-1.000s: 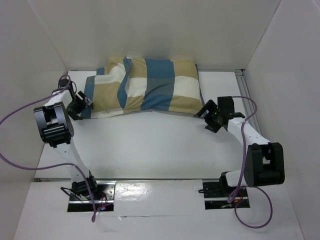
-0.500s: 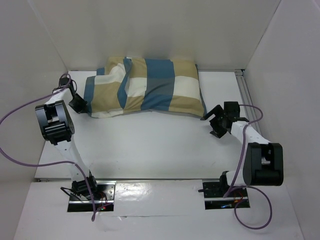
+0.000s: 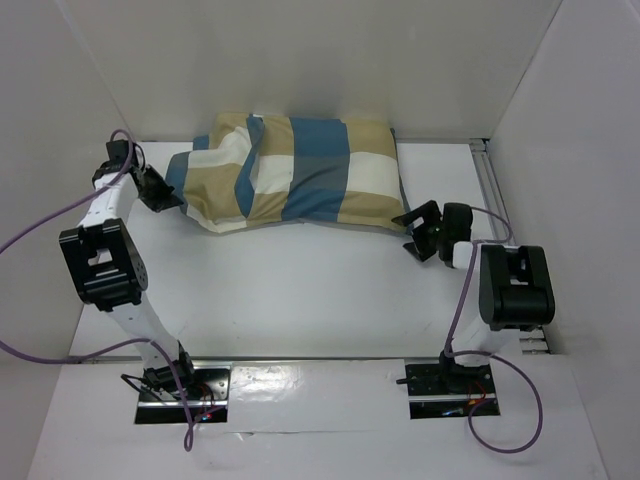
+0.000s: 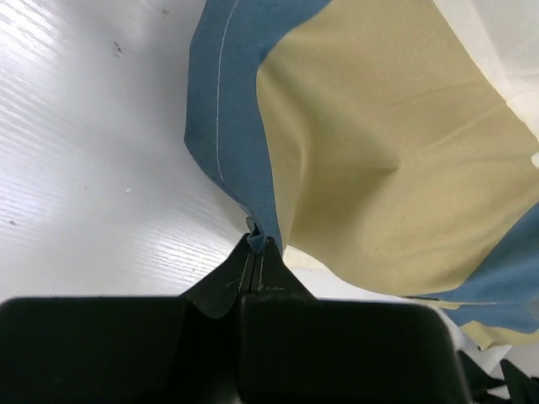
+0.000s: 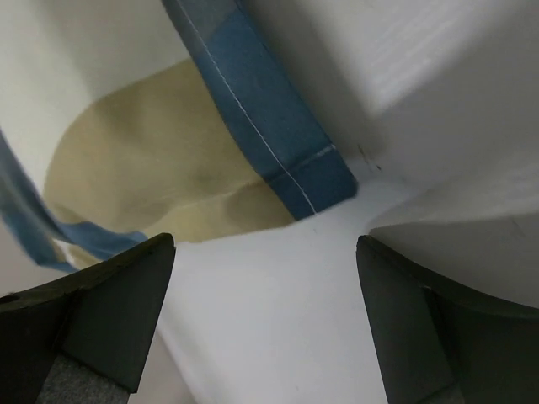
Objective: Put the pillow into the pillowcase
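Observation:
The pillowcase (image 3: 300, 175), in big blue, tan and cream checks, lies bulging at the back of the table. The pillow is hidden; no white cushion shows apart from the case. My left gripper (image 3: 163, 193) is at the case's left end, shut on a pinch of its blue hem (image 4: 221, 135), with the fingertips (image 4: 268, 249) pressed together on the cloth. My right gripper (image 3: 417, 232) stands open just off the case's near right corner (image 5: 313, 180), with only bare table between its fingers (image 5: 126, 303).
White walls close in the table on the left, back and right. A metal rail (image 3: 490, 190) runs along the right edge. Purple cables (image 3: 40, 235) loop from both arms. The arm bases (image 3: 180, 385) sit at the near edge.
My left gripper has shut on the pillowcase's left hem and shifted a little toward the back. The right arm has folded in, its open gripper staying near the right corner.

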Robot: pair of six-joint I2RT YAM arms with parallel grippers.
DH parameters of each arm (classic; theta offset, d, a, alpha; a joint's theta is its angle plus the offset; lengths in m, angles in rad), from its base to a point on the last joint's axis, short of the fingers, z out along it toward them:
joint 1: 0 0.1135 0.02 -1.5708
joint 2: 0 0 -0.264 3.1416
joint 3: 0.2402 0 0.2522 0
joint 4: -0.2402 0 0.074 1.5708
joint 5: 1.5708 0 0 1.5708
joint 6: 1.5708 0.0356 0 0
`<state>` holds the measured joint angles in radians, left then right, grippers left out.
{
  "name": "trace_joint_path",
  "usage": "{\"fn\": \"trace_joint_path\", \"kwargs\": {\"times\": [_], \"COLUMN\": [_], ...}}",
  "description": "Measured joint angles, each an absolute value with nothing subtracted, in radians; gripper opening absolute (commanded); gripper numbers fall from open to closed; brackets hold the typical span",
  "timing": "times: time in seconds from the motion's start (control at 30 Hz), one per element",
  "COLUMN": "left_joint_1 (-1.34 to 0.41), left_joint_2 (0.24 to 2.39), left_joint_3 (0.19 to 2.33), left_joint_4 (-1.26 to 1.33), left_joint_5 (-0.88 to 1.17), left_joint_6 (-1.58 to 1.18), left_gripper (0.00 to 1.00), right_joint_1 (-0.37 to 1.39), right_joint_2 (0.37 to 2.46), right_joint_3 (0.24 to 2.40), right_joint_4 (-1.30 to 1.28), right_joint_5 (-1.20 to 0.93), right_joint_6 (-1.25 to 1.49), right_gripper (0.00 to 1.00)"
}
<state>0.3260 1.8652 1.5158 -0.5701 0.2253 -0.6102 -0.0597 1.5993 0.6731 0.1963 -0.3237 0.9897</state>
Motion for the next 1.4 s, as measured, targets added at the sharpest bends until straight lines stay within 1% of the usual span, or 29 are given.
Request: {"fn": "trace_joint_path", "kwargs": {"times": [0.13,0.17,0.27,0.3,0.33,0.43,0.47,0.5,0.67,0.8,0.87,0.93,1.03,1.17,1.27,1.4], "left_joint_1": [0.318,0.316,0.315,0.315,0.315,0.315,0.315,0.315,0.315,0.327,0.348,0.373,0.416,0.456,0.489,0.540], "left_joint_2": [1.865,1.865,1.865,1.865,1.865,1.865,1.865,1.865,1.865,1.865,1.865,1.865,1.853,1.797,1.761,1.742], "left_joint_3": [1.515,1.515,1.515,1.515,1.515,1.515,1.515,1.515,1.522,1.571,1.636,1.731,1.849,1.885,1.887,1.884], "left_joint_4": [-0.574,-0.575,-0.575,-0.576,-0.577,-0.577,-0.577,-0.579,-0.605,-0.641,-0.668,-0.711,-0.734,-0.740,-0.748,-0.773], "left_joint_5": [0.243,0.245,0.252,0.253,0.253,0.256,0.257,0.257,0.263,0.327,0.368,0.412,0.486,0.594,0.648,0.736], "left_joint_6": [-0.610,-0.611,-0.610,-0.610,-0.610,-0.610,-0.610,-0.610,-0.610,-0.612,-0.615,-0.633,-0.667,-0.721,-0.757,-0.794], "left_gripper": [0.00,0.00,0.00,0.00,0.00,0.00,0.00,0.00,0.00,0.00,0.00,0.00,0.00,0.00,0.00,0.00], "right_joint_1": [-0.060,-0.060,-0.060,-0.060,-0.060,-0.062,-0.063,-0.064,-0.066,-0.084,-0.105,-0.131,-0.169,-0.175,-0.180,-0.208], "right_joint_2": [1.689,1.716,1.788,1.798,1.800,1.797,1.792,1.784,1.694,1.596,1.544,1.497,1.392,1.262,1.238,1.245], "right_joint_3": [0.603,0.598,0.583,0.570,0.559,0.548,0.548,0.548,0.568,0.619,0.687,0.811,0.939,1.023,1.043,1.043], "right_joint_4": [0.498,0.567,0.731,0.760,0.772,0.780,0.781,0.780,0.730,0.629,0.497,0.348,0.243,0.160,0.123,0.046], "right_joint_5": [-0.382,-0.388,-0.388,-0.380,-0.372,-0.333,-0.321,-0.311,-0.267,-0.242,-0.236,-0.221,-0.222,-0.225,-0.233,-0.303], "right_joint_6": [1.119,1.146,1.214,1.231,1.242,1.258,1.258,1.252,1.213,1.155,1.111,1.058,1.002,0.937,0.912,0.907], "right_gripper": [0.95,0.94,0.75,0.67,0.47,0.19,0.05,0.00,0.00,0.00,0.00,0.00,0.00,0.00,0.00,0.00]}}
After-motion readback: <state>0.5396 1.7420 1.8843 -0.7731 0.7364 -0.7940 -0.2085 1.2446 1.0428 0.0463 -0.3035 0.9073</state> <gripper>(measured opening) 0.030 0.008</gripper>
